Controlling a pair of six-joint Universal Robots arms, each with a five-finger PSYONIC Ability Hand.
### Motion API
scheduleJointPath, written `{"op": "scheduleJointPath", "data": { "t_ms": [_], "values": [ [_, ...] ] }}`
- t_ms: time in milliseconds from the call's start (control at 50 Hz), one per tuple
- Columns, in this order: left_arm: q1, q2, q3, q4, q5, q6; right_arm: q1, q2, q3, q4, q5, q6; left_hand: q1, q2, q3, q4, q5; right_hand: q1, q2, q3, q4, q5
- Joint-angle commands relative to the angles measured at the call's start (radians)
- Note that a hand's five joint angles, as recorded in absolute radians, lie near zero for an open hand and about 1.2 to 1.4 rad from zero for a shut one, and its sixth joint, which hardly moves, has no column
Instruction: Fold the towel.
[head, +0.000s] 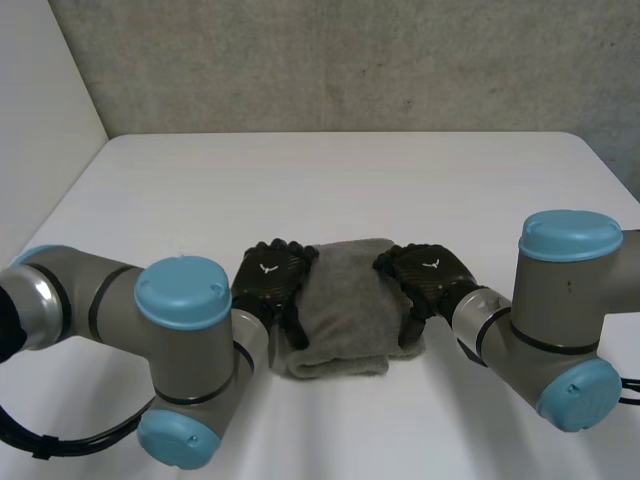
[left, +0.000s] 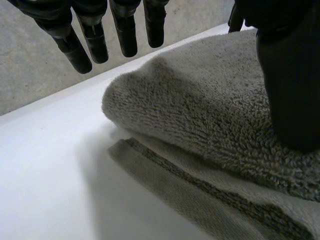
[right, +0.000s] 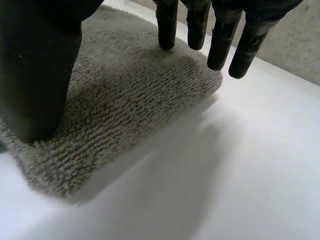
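Grey towel (head: 345, 300) folded thick. Left hand (head: 270, 278) and right hand (head: 428, 275) rest on side edges, both open flat, holding nothing. Press evenly, smooth outward.

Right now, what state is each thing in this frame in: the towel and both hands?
Towel: folded into a thick bundle, lying on the table.
Left hand: open, fingers straight, thumb resting on the towel's edge nearest it.
Right hand: open, fingers straight, thumb resting on the opposite edge of the towel.
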Motion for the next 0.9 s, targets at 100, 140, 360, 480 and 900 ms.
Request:
{"op": "scheduleJointPath", "data": {
  "t_ms": [100,140,360,480,900],
  "values": [
    [0.01,0.197,0.006,-0.061,-0.008,-0.002,-0.012,-0.277,-0.021,-0.001,0.025,0.029,-0.074,-0.068,-0.054,-0.077,-0.207,-0.058,-0.073,-0.07,-0.081,-0.061],
    [0.016,0.239,0.008,-0.07,-0.008,-0.003,-0.013,-0.33,-0.035,0.003,0.054,0.044,-0.074,-0.068,-0.054,-0.077,-0.207,-0.058,-0.073,-0.07,-0.081,-0.061],
    [0.154,0.511,0.077,-0.259,-0.013,-0.013,-0.044,-0.455,-0.132,0.161,0.254,0.052,-0.086,-0.079,-0.066,-0.088,-0.218,-0.058,-0.073,-0.07,-0.081,-0.061],
    [0.2,0.545,0.087,-0.293,-0.018,-0.014,-0.052,-0.454,-0.13,0.166,0.254,0.051,-0.086,-0.079,-0.066,-0.088,-0.218,-0.058,-0.073,-0.07,-0.081,-0.061],
    [0.199,0.55,0.072,-0.293,-0.016,-0.017,-0.048,-0.454,-0.124,0.161,0.249,0.061,-0.089,-0.082,-0.069,-0.091,-0.221,-0.058,-0.073,-0.07,-0.081,-0.061]
  ]
}}
